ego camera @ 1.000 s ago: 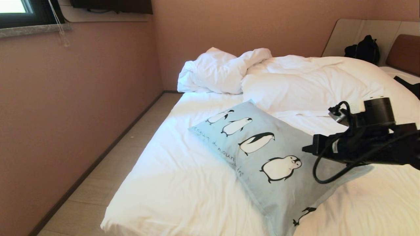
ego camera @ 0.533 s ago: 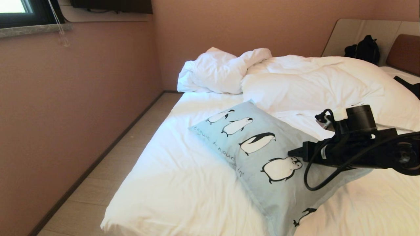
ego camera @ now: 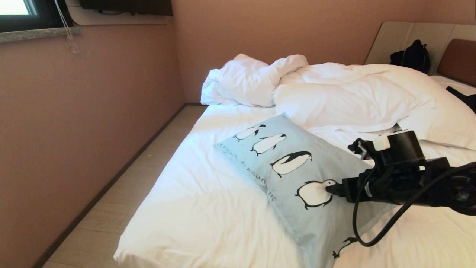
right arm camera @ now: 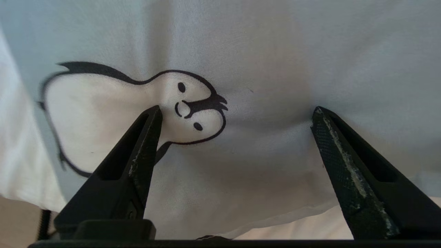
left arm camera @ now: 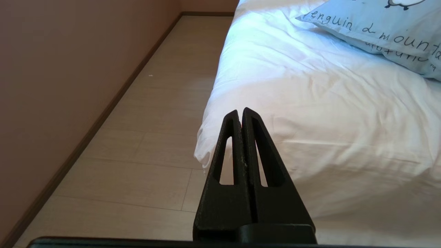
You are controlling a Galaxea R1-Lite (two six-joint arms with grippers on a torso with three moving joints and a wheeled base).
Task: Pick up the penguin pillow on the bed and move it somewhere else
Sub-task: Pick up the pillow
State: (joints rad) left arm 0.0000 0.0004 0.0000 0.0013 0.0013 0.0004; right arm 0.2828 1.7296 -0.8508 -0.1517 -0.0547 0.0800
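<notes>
The penguin pillow [ego camera: 286, 193], light blue with black-and-white penguins and dark lettering, lies slantwise on the white bed [ego camera: 208, 208] near its foot. My right gripper [ego camera: 329, 189] reaches in from the right and rests its tips on the pillow's right half, beside a penguin's head. In the right wrist view the right gripper [right arm camera: 237, 111] is open wide, both fingertips against the pillow fabric [right arm camera: 262, 62], nothing pinched between them. My left gripper [left arm camera: 240, 112] is shut and parked low by the bed's corner [left arm camera: 327, 103], with the pillow's lettered edge [left arm camera: 379, 24] farther off.
A crumpled white duvet [ego camera: 334, 93] is heaped behind the pillow. A black bag [ego camera: 411, 56] sits by the headboard [ego camera: 459, 56]. A strip of pale floor [ego camera: 122, 186] runs between the bed and the pink wall on the left.
My right arm has come down and to the left, from above the pillow's right edge until its tips reach the pillow by the penguin. The pillow has not moved.
</notes>
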